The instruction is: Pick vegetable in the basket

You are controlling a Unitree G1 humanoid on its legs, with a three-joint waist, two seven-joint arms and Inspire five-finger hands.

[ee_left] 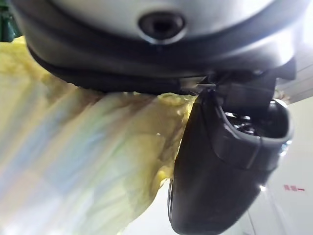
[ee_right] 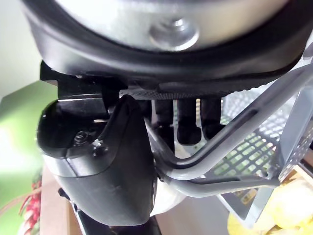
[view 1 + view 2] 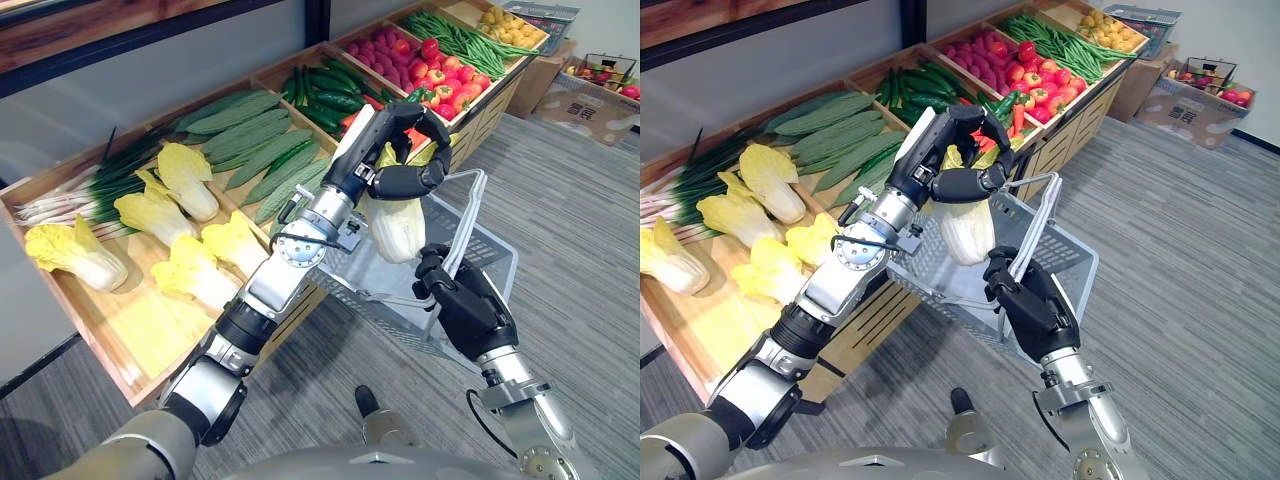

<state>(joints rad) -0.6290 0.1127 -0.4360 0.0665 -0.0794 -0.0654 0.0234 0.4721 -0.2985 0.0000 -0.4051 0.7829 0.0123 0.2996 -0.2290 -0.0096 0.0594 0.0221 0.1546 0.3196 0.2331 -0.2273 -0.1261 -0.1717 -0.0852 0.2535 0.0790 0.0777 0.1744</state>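
Note:
A pale yellow napa cabbage (image 3: 398, 225) hangs over the grey plastic basket (image 3: 492, 252), leaf end up, with my left hand (image 3: 400, 160) curled round its top. The same cabbage (image 1: 83, 161) shows as yellow leaves right against the palm in the left wrist view. My right hand (image 3: 468, 308) grips the basket's two grey handles (image 2: 230, 147) at the near side and holds the basket up beside the wooden stand. The cabbage's white stem end hangs above the basket's opening.
A wooden produce stand (image 3: 130, 335) runs from lower left to upper right: more napa cabbages (image 3: 190, 265), spring onions (image 3: 70, 195), long green gourds (image 3: 250, 135), cucumbers (image 3: 325, 90), red peppers (image 3: 450, 80), green beans (image 3: 460, 40). Boxes (image 3: 585, 100) stand on the grey carpet at far right.

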